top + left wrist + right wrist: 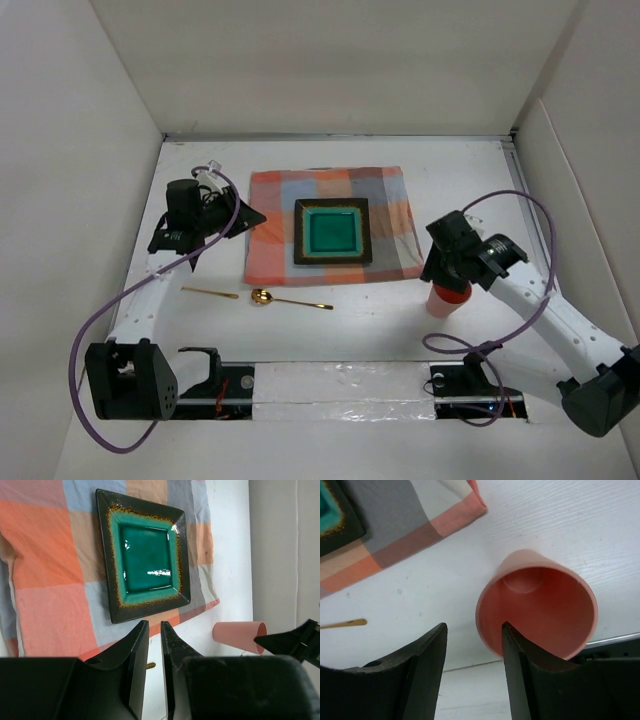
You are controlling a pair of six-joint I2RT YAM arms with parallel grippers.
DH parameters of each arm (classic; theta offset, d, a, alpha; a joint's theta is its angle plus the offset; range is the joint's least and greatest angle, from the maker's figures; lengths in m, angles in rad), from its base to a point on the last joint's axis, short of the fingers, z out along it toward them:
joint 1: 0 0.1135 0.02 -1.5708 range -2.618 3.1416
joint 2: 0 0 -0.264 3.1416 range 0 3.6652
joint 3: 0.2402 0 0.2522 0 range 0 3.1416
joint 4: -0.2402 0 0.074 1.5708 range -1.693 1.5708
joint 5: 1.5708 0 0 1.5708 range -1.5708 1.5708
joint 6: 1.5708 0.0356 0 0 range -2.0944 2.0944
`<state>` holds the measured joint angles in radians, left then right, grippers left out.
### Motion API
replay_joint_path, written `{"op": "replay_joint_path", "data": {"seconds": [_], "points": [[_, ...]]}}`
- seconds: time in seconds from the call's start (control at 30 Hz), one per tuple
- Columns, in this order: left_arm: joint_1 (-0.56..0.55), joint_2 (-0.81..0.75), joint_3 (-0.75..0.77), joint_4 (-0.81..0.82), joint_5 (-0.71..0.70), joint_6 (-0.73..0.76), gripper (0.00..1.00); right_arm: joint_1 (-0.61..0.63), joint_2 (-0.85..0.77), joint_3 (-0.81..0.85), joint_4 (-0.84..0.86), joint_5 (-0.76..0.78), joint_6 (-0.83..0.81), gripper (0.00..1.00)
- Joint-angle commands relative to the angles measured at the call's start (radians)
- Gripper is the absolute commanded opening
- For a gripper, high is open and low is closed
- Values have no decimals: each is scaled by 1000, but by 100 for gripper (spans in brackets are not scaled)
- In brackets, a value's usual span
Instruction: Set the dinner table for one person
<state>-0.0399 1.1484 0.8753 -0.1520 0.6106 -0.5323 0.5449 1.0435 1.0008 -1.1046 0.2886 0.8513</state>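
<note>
On the white worktop (380, 325), a dinner table in the making, a green plate (332, 233) sits centred on a checked cloth (275, 235) as the right gripper (473, 628), jaws apart at the rim of a pink cup (540, 605) right of the cloth, seems ready to position it, while the left gripper (154, 625) hangs empty, jaws nearly together.

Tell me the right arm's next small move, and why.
Probably close the right gripper on the wall of the pink cup. Its fingers stand apart, bare dinner table showing between them, and one finger overlaps the upright cup's rim, so the cup seems straddled but not yet clamped.
</note>
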Motion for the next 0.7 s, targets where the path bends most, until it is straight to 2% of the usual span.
{"op": "replay_joint_path", "data": {"seconds": [0.0, 0.07, 0.1, 0.13, 0.23, 0.33, 0.47, 0.5, 0.67], "points": [[-6, -47, -21, 46, 25, 5, 14, 9, 38, -46, 101, 79, -20, 51], [-6, -56, -28, 52, 29, 0, 14, 9, 75, -59, 117, 107, -21, 22], [-6, -58, -32, 52, 35, -4, 14, 9, 81, -57, 111, 169, -12, 9], [-6, -65, -33, 54, 35, -6, 14, 21, 85, -38, 103, 231, -23, 0], [-6, -76, -35, 51, 29, -8, 14, 4, 93, 25, 95, 287, -92, 0], [-6, -79, -35, 48, 29, -9, 14, -46, 113, 125, 69, 274, -182, 0], [-6, -75, -21, 49, 40, -9, 14, -80, 163, 359, 123, 245, -343, 0], [-6, -70, -16, 46, 40, -9, 14, -107, 243, 477, 129, 201, -398, 0], [-6, -61, 28, 5, 25, 14, 15, -134, 519, 795, 190, 110, -552, 0]]}}
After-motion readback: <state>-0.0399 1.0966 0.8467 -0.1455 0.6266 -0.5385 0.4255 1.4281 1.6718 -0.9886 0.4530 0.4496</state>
